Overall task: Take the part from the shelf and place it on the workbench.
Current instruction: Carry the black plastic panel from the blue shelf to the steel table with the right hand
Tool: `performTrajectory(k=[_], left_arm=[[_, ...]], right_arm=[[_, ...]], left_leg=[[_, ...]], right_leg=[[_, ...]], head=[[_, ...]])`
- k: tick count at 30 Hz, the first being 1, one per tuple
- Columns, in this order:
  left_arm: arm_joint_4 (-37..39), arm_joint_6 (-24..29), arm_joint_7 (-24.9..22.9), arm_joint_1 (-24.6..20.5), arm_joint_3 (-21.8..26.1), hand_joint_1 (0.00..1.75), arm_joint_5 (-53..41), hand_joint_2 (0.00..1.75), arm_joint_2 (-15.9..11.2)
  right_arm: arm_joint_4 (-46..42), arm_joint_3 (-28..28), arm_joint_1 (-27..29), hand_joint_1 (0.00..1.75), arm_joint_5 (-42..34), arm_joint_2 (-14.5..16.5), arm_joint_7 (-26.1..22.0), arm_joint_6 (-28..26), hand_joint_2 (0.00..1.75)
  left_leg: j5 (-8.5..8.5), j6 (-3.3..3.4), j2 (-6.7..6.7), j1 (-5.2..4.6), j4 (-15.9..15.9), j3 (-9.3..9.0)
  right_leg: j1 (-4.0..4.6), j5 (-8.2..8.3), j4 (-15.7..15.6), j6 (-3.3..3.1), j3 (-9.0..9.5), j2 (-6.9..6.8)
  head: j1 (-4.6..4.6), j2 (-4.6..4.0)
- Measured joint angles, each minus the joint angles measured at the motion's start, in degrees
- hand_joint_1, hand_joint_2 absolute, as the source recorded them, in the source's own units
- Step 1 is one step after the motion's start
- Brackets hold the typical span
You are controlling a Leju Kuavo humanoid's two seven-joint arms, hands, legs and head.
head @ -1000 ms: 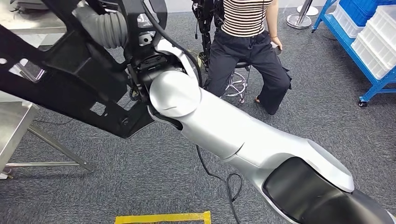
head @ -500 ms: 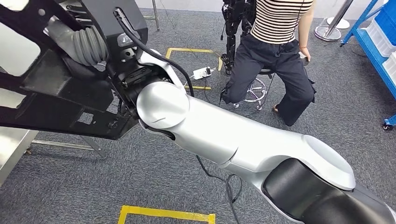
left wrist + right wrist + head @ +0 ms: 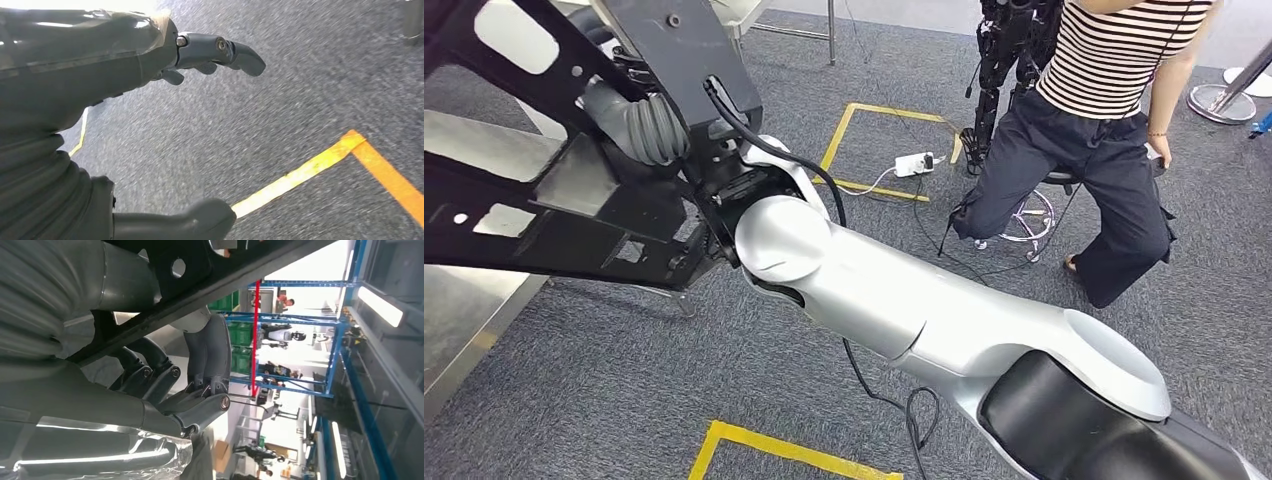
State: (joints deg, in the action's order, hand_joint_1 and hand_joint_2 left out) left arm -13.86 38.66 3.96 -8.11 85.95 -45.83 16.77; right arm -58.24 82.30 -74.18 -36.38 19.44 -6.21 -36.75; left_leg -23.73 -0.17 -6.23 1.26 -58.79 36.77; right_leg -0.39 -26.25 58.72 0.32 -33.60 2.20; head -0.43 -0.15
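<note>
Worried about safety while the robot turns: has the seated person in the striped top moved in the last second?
No. The camera turned; the person in the striped top still sits on the metal stool beside the yellow floor-tape square.

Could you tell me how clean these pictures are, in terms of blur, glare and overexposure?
Head view: evenly lit and sharp, with soft highlights on the silver right arm. Left wrist view: the carpet is smeared with motion blur, while the left hand stays crisp. Right wrist view: the bright background behind the blue racks is blown out to white; the black part is dark against it.
</note>
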Motion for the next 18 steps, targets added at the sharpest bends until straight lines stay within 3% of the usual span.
performTrajectory(k=[2, 3, 5, 6, 7, 8, 10, 11, 12, 14, 16, 18], left_arm=[[0.30, -0.20, 0.13, -0.06, 0.14, 0.00, 0.19, 1.75, -0.20], [0.44, -0.30, 0.17, -0.09, 0.15, 0.00, 0.24, 1.75, -0.30], [0.66, -0.64, 0.29, -0.12, 0.18, 0.00, 0.36, 1.75, -0.49], [0.77, -0.94, 0.44, -0.11, 0.20, 0.00, 0.49, 1.75, -0.59], [0.84, -1.38, 0.65, -0.10, 0.21, 0.00, 0.68, 1.75, -0.70], [0.89, -1.85, 0.91, -0.09, 0.22, 0.00, 0.86, 1.75, -0.84], [0.97, -2.77, 1.46, -0.16, 0.23, 0.00, 1.26, 1.75, -1.04], [1.02, -3.27, 1.73, -0.22, 0.23, 0.00, 1.38, 1.75, -1.15], [1.08, -3.77, 1.97, -0.29, 0.23, 0.00, 1.50, 1.75, -1.24], [1.16, -4.76, 2.39, -0.41, 0.22, 0.00, 1.63, 1.75, -1.53], [1.18, -5.56, 2.72, -0.54, 0.21, 0.00, 1.88, 1.75, -1.87], [1.19, -6.32, 2.99, -0.70, 0.21, 0.00, 2.09, 1.75, -2.28]], right_arm=[[0.58, -0.62, -0.07, 1.75, 0.57, 0.04, -0.43, -0.83, 1.75], [0.99, -0.97, -0.09, 1.75, 0.78, 0.02, -0.63, -1.21, 1.75], [2.07, -1.56, -0.07, 1.75, 0.98, -0.02, -1.01, -1.70, 1.75], [2.80, -1.82, -0.05, 1.75, 1.02, -0.03, -1.29, -1.86, 1.75], [3.60, -2.16, -0.03, 1.75, 1.11, -0.04, -1.64, -2.05, 1.75], [4.57, -2.70, -0.03, 1.75, 1.25, -0.05, -2.10, -2.19, 1.75], [6.75, -4.23, -0.07, 1.75, 1.72, -0.07, -3.11, -2.24, 1.75], [7.98, -5.17, -0.11, 1.75, 2.05, -0.07, -3.60, -2.20, 1.75], [9.12, -6.10, -0.14, 1.75, 2.42, -0.08, -3.98, -2.12, 1.75], [11.30, -7.99, -0.21, 1.75, 3.12, -0.05, -4.47, -1.97, 1.75], [13.19, -9.99, -0.34, 1.75, 3.85, -0.09, -4.67, -1.73, 1.75], [14.99, -11.78, -0.54, 1.75, 4.87, -0.21, -4.68, -1.45, 1.75]], left_leg=[[-1.85, -0.52, 2.65, -0.08, -2.98, 1.45], [-3.50, -0.76, 4.24, -0.09, -6.15, 2.96], [-6.42, -1.27, 5.42, 0.10, -13.21, 6.56], [-6.73, -1.45, 5.61, 0.22, -15.03, 7.59], [-6.02, -1.59, 5.82, 0.33, -14.72, 7.53], [-4.41, -1.69, 6.22, 0.45, -12.16, 6.23], [-1.10, -1.70, 8.46, 0.46, -4.47, 2.00], [-0.22, -1.45, 9.28, 0.35, -1.70, 0.49], [0.03, -1.10, 9.77, 0.19, -0.33, -0.21], [0.02, -0.17, 8.77, -0.16, -0.05, -0.07], [0.32, 0.73, 7.68, -0.22, 0.24, -0.18], [0.55, 1.61, 6.64, -0.10, 0.47, -0.33]], right_leg=[[-0.28, 0.20, -0.53, -0.70, 0.44, -1.26], [-0.22, 0.15, -0.61, -0.92, 0.59, -1.91], [-0.11, -0.01, -0.62, -1.15, 0.66, -3.24], [-0.09, -0.07, -0.62, -1.21, 0.65, -3.93], [-0.09, -0.11, -0.61, -1.22, 0.65, -4.58], [-0.10, -0.17, -0.60, -1.18, 0.69, -5.20], [0.21, -0.44, -0.54, -0.85, 0.81, -6.19], [0.47, -0.59, -0.50, -0.59, 0.87, -6.60], [0.74, -0.72, -0.48, -0.35, 0.93, -6.98], [0.94, -0.89, -0.54, 0.17, 1.12, -7.91], [0.67, -1.64, 0.60, 0.66, 0.62, -6.92], [0.30, -4.05, 6.00, 0.58, -2.11, -4.19]], head=[[-0.20, 0.00], [-0.28, 0.00], [-0.35, 0.00], [-0.37, 0.00], [-0.38, 0.00], [-0.37, 0.00], [-0.40, 0.00], [-0.27, 0.00], [-0.15, 0.00], [0.16, 0.00], [0.20, 0.00], [0.26, 0.00]])
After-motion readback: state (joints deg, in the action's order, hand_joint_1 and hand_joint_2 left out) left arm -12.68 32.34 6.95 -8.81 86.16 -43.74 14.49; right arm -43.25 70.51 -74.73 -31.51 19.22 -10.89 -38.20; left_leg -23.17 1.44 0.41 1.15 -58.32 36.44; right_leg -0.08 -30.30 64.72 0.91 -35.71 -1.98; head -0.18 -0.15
